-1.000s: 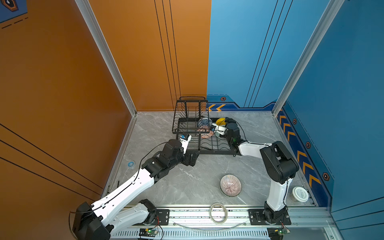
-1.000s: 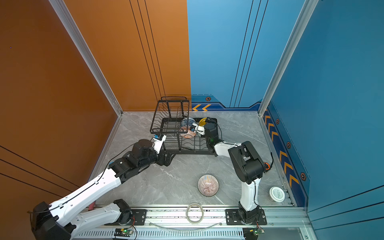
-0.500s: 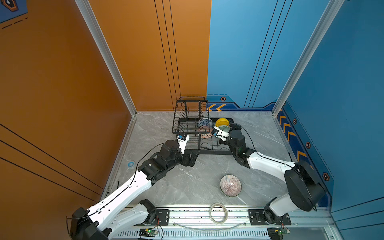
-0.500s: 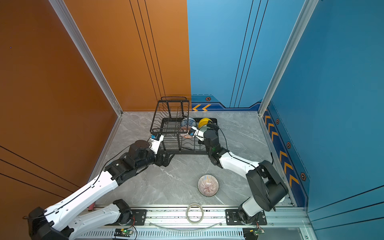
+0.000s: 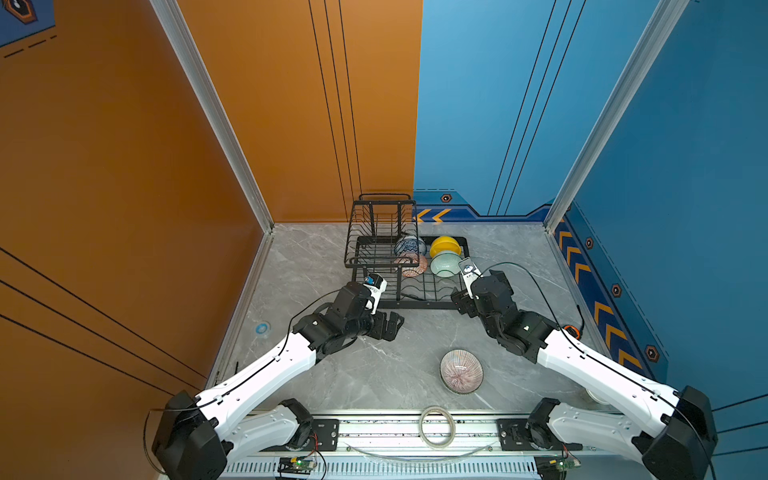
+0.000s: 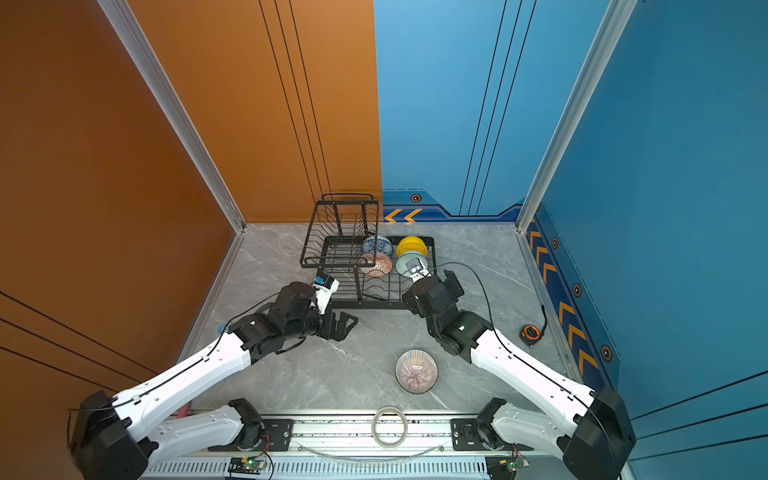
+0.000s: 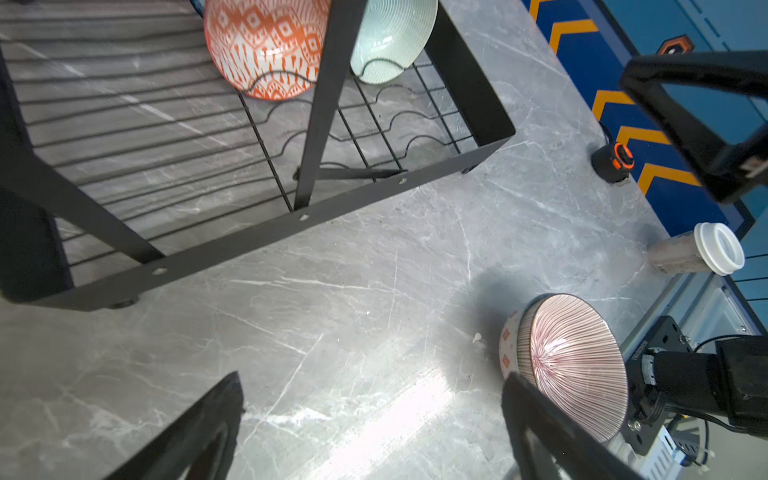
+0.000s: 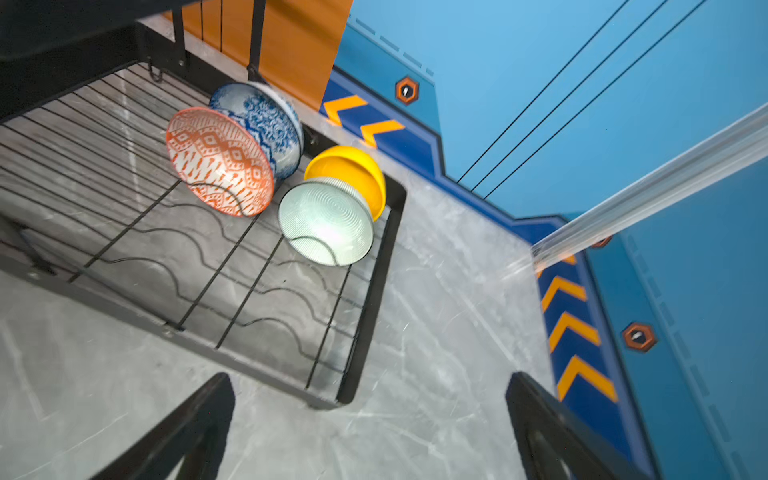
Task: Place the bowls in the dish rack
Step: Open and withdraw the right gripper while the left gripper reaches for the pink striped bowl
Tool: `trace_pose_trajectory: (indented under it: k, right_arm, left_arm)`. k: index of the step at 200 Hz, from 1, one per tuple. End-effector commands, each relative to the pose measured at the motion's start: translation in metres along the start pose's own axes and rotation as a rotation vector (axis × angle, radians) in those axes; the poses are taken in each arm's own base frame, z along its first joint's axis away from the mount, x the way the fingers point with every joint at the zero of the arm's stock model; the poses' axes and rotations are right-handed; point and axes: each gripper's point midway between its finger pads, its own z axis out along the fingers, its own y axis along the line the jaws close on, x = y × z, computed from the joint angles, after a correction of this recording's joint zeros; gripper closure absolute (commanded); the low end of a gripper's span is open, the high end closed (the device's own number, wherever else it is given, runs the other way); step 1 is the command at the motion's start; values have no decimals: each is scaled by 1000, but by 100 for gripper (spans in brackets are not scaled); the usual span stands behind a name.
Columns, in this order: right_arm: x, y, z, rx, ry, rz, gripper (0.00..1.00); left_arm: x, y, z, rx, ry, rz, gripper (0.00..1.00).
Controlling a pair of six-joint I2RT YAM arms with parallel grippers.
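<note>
In both top views a black wire rack (image 5: 415,306) stands at the far middle of a grey table (image 5: 365,386). Four bowls stand on edge in its far right part. A blue bowl (image 5: 409,244) has an orange bowl (image 5: 413,266) close on its near side. To their right, a yellow bowl (image 5: 444,245) has a green bowl (image 5: 444,264) just near of it. A striped bowl (image 5: 461,371) sits upright on the table, well near of the rack. A tape ring (image 5: 435,421) lies on the near rail. The left gripper (image 5: 390,327), jaws wide apart and empty, hangs just near of the rack's near left corner. The left wrist view shows its fingers (image 7: 224,399) spread over bare table, with the striped bowl off to the right. The right wrist view shows the right gripper (image 8: 374,428), jaws wide apart and empty, over the table at the rack's near right corner, clear of the green bowl.
</note>
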Motion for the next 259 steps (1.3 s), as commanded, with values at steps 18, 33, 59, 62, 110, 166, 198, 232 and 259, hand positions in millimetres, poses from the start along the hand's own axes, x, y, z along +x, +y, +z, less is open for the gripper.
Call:
trace_pose_trajectory:
  k: [18,33,59,62,110,166,198,232,259]
  right_arm:
    - [37,4,-1,-183,159,310,0]
    - [42,3,6,-234,195,371,0]
    - [43,-3,19,-288,251,448,0]
    - [42,-4,21,-289,256,454,0]
    - [31,-8,39,-293,285,479,0]
    - [53,-12,36,-224,297,548,0]
    - [63,-19,22,-196,269,566,0]
    - [72,-25,15,-187,267,580,0]
    - [75,-26,15,-184,271,583,0]
  left_arm:
    - [25,-36,11,41,115,-1,2]
    - [37,-49,18,27,170,7,2]
    - [45,-68,23,-29,207,43,2]
    - [44,-70,24,-31,206,43,2]
    - [34,-104,41,-19,246,57,2]
    - [64,-128,58,-1,420,145,7]
    - [79,-141,68,22,474,177,24]
    - [89,-145,79,-1,523,209,41]
    - [96,-142,84,-30,554,229,52]
